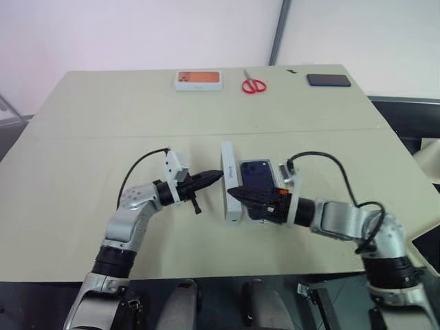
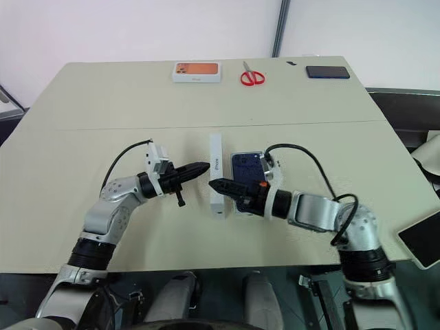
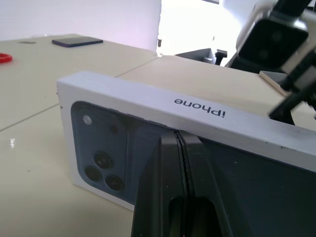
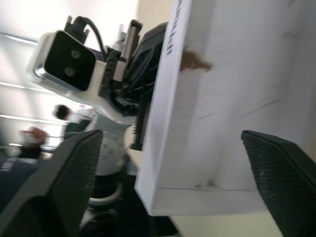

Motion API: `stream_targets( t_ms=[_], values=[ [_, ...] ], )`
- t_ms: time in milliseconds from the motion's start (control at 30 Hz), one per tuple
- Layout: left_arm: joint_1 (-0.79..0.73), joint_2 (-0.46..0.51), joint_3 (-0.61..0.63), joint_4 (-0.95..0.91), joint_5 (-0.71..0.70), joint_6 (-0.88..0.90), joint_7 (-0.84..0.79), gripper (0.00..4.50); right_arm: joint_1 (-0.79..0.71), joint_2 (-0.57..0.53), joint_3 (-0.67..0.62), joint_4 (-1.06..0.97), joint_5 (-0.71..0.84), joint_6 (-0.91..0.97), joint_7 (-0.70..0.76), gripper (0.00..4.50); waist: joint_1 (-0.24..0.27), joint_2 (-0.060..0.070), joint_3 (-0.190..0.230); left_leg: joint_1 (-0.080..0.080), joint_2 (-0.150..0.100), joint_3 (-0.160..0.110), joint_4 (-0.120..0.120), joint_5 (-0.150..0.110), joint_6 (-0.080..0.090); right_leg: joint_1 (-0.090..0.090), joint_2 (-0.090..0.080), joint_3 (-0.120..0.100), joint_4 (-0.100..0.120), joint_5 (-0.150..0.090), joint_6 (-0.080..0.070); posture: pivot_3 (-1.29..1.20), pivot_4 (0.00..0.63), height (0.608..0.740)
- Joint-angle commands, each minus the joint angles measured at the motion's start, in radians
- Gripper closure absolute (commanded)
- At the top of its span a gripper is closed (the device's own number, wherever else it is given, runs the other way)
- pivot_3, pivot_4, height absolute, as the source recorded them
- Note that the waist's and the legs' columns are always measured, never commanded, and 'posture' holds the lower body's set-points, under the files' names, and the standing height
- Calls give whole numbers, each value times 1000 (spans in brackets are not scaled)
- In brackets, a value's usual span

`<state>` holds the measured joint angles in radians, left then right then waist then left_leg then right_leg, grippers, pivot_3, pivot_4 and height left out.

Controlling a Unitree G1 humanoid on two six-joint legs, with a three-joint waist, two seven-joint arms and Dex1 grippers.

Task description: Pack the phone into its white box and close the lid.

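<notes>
Tan table (image 1: 82, 137): head view, lid (image 1: 231, 182) on edge beside phone (image 1: 256, 175) in box (image 1: 280, 172); left wrist, left gripper (image 3: 181, 148) clenched, tips against lid; right wrist, right gripper (image 4: 170, 173) released, so lid may topple.

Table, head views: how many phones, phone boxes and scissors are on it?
Phones: 2, dark navy smartphone, black slab phone
Boxes: 2, white box picturing an orange phone; opened white box, blue-pictured lid on edge
Scissors: 1, red-handled scissors
Total: 5
</notes>
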<state>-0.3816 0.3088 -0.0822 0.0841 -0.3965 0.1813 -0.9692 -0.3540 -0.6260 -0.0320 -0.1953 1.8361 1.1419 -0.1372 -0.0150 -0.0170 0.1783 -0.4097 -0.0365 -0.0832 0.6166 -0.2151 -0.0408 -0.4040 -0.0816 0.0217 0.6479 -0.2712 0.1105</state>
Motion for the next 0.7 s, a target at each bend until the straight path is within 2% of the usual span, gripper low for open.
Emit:
stream_targets(
  t_ms=[33,67,133,233,300,467,567,667,700],
  values=[
    [-21,-7,-11,-7,5,-14,-8,4500,-63,-153,-55,-39,-200,42,292,64,3,0,0,0,0,0,0,0,0,0,0,0,0,0,0,0,150,740],
    [-23,-7,-13,-4,7,-15,-9,4500,-75,-193,-57,-26,-244,45,369,64,4,0,0,0,0,0,0,0,1,1,0,-1,-1,0,0,0,150,740],
    [-33,-10,-18,14,7,-11,-15,4500,-88,-312,1,-46,-465,-33,567,64,4,0,0,0,0,0,0,-1,1,1,0,-1,-1,0,0,0,150,740],
    [-60,-22,-29,59,18,-16,-18,4500,-109,-376,49,-22,-677,-140,733,64,4,0,0,0,0,0,1,-1,2,1,0,-1,-2,0,0,0,150,740],
    [-86,-39,-36,83,23,-11,-14,4500,-131,-348,68,31,-805,-225,755,64,1,0,0,0,0,0,1,-1,1,1,0,-1,-2,0,0,0,150,740],
    [-138,-79,-60,143,45,-17,-15,4500,-129,-296,153,86,-1206,-573,802,64,3,-1,0,0,-1,0,2,-1,1,1,0,-1,-1,0,1,0,150,740],
    [-152,-87,-61,158,56,-25,-10,4500,-139,-243,147,143,-1308,-639,788,64,1,-1,0,0,-1,1,2,-1,1,1,0,-1,-1,0,1,0,150,740],
    [-138,-60,-44,136,60,-26,-14,4500,-125,-243,166,162,-1416,-711,823,886,2,0,1,0,-1,0,2,-1,1,0,0,-1,0,0,1,0,150,740],
    [-131,-42,-30,131,57,-21,-13,4500,-108,-237,164,159,-1439,-741,832,1392,2,0,1,0,-1,0,2,-1,1,0,0,0,0,0,1,0,150,740]
  ],
)
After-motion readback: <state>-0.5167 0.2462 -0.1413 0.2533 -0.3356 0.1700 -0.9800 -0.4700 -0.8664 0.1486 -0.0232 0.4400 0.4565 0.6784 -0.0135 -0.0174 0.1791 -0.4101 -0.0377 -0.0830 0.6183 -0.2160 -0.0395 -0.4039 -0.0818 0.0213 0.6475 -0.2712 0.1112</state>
